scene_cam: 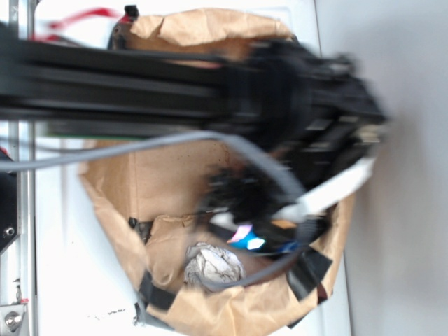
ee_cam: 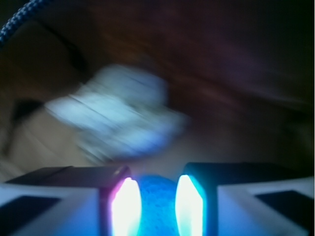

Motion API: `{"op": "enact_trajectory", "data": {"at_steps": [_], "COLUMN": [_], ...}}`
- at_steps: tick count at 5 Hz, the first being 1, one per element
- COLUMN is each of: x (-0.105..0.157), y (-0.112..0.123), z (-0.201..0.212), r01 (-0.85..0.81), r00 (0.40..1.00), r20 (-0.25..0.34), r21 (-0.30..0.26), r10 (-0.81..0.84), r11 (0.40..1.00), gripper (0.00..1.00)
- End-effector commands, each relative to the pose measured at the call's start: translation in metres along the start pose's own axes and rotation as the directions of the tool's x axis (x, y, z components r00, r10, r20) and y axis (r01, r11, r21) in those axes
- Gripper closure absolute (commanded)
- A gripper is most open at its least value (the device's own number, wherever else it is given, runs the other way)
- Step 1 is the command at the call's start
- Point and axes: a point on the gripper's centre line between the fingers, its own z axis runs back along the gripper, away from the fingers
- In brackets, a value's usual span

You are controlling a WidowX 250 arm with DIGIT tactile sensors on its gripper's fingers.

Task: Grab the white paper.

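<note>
The white paper [scene_cam: 213, 266] is a crumpled greyish wad lying inside the big brown paper bag [scene_cam: 154, 182], near its lower rim. In the wrist view the white paper [ee_cam: 118, 115] appears as a blurred pale lump ahead and to the left of the fingers. My gripper [scene_cam: 248, 238] hangs inside the bag, just up and right of the wad and apart from it. Its glowing pads [ee_cam: 127, 206] stand close together with a blue ball [ee_cam: 157, 209] filling the gap between them. My gripper [ee_cam: 158, 184] looks shut on that ball.
The black arm [scene_cam: 140, 84] stretches across the bag from the left, trailing a grey cable [scene_cam: 105, 150]. Black tape strips [scene_cam: 308, 273] hold the bag's rim. A white tabletop [scene_cam: 63, 280] lies around the bag, and a grey wall [scene_cam: 406, 210] stands on the right.
</note>
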Motion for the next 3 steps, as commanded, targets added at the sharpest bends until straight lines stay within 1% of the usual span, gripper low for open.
{"op": "enact_trajectory", "data": {"at_steps": [1, 2, 3], "x": [0.042, 0.044, 0.042], "y": [-0.038, -0.034, -0.024], "z": [0.027, 0.018, 0.009], "r01": [0.081, 0.063, 0.068], "r00": [0.997, 0.996, 0.994], "r20": [-0.018, -0.067, -0.094], "r21": [0.073, 0.098, 0.103], "r10": [-0.080, -0.057, -0.058], "r11": [0.994, 0.993, 0.992], "gripper": [0.00, 0.00, 0.00]}}
